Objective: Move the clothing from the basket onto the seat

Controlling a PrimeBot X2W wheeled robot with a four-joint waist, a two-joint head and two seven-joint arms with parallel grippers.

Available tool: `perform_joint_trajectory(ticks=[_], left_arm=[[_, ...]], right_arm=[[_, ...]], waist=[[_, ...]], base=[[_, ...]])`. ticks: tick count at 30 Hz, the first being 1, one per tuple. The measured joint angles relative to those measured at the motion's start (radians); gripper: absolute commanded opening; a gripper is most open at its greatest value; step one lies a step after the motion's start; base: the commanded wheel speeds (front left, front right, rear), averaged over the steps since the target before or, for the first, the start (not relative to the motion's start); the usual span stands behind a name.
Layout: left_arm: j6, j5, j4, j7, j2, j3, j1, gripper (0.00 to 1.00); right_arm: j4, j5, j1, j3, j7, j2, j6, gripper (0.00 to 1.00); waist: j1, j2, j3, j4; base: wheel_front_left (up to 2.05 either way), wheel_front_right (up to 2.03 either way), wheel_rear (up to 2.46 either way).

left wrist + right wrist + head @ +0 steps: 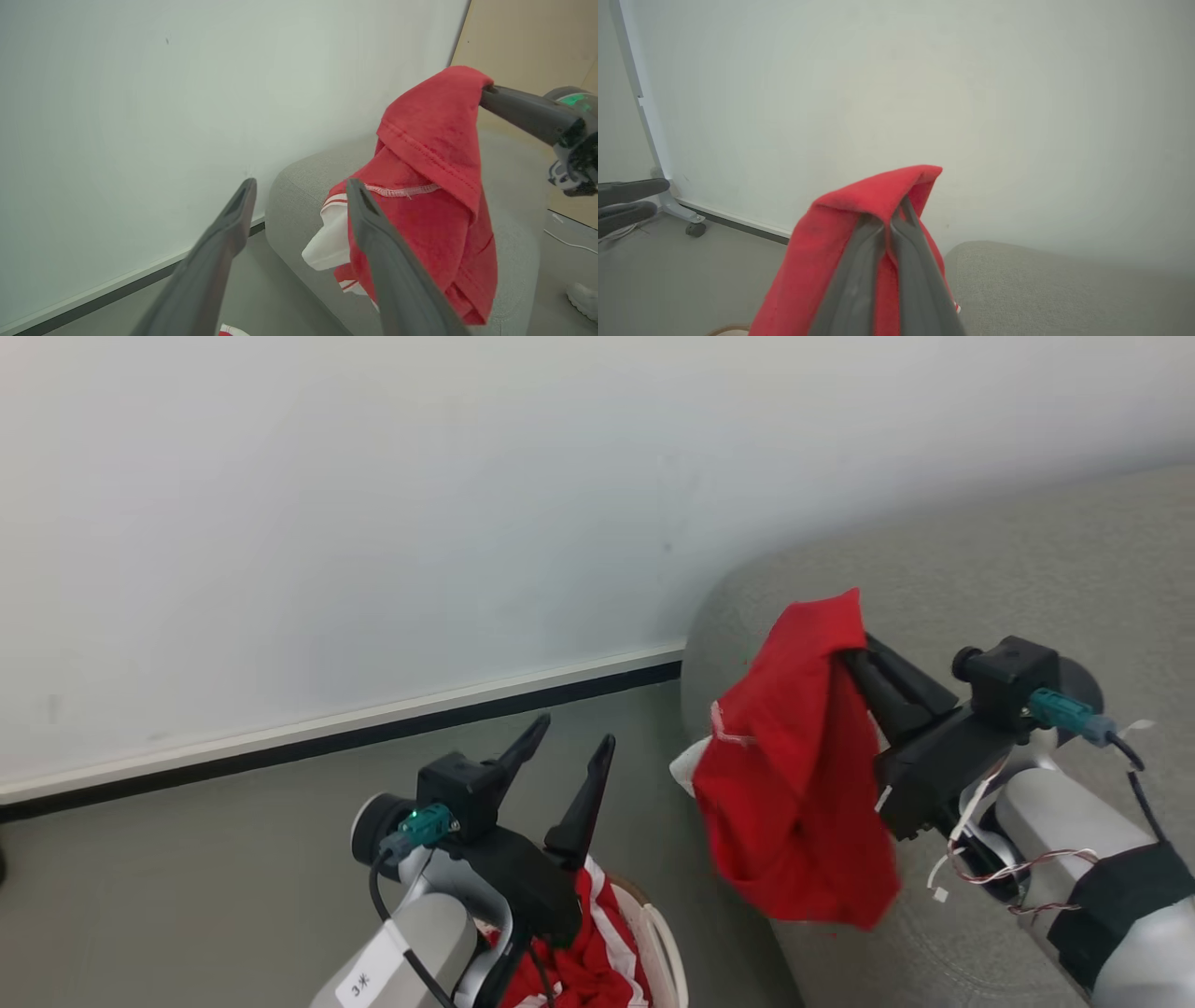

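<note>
the right gripper [851,655] holds a red garment [794,784] aloft at the rounded end of the grey sofa [980,569], a fold of the cloth pinched between its two dark fingers and draped over their tips. the right wrist view shows those fingers [857,280] pressed together side by side under the red hem. the garment hangs free from that pinch, with white stitching and a white-striped cuff showing on the side toward the other arm. its lower folds dangle in front of the sofa's end, and whether they brush the upholstery cannot be told. to the left, the left gripper [574,730] is raised above the basket [667,933], its fingers spread wide apart and empty, pointing up toward the pale wall [373,504]. a second red garment [597,952] with white stripes lies crumpled inside the basket, partly hidden by the left arm. the basket stands on the grey floor [187,868] near the sofa's end. a dark baseboard [327,739] runs along the foot of the wall. in the left wrist view a pale shoe [581,298] rests on the floor beyond the sofa, at the picture's lower right edge.
</note>
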Motion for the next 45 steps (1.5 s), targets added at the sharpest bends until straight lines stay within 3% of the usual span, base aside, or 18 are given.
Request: perform_joint_trajectory(ticks=[15, 24, 35, 45], left_arm=[[-0.020, 0.007, -0.072, -0.009, -0.024, -0.060, 0.089, 1.00], [-0.018, 0.039, -0.115, -0.009, -0.033, -0.090, 0.091, 1.00], [-0.008, 0.099, -0.205, -0.009, 0.002, -0.094, 0.060, 1.00], [0.015, 0.147, -0.321, -0.009, 0.064, -0.075, -0.014, 1.00]], right_arm=[[-0.135, -0.027, 0.066, -0.043, 0.000, -0.128, -0.026, 0.00], [-0.208, -0.036, 0.058, -0.081, 0.000, -0.175, -0.035, 0.00], [-0.198, -0.021, -0.244, -0.216, 0.028, -0.219, -0.046, 0.00], [-0.047, -0.013, -0.494, -0.305, 0.072, -0.258, -0.054, 0.00]], waist=[[0.0000, 0.0000, -0.003, -0.144], [0.0000, 0.0000, 0.045, -0.169], [0.0001, 0.0000, 0.173, -0.156], [0.0002, 0.0001, 0.313, -0.125]], base=[[0.00, 0.00, 0.00], [0.00, 0.00, 0.00], [0.00, 0.00, 0.00], [0.00, 0.00, 0.00]])
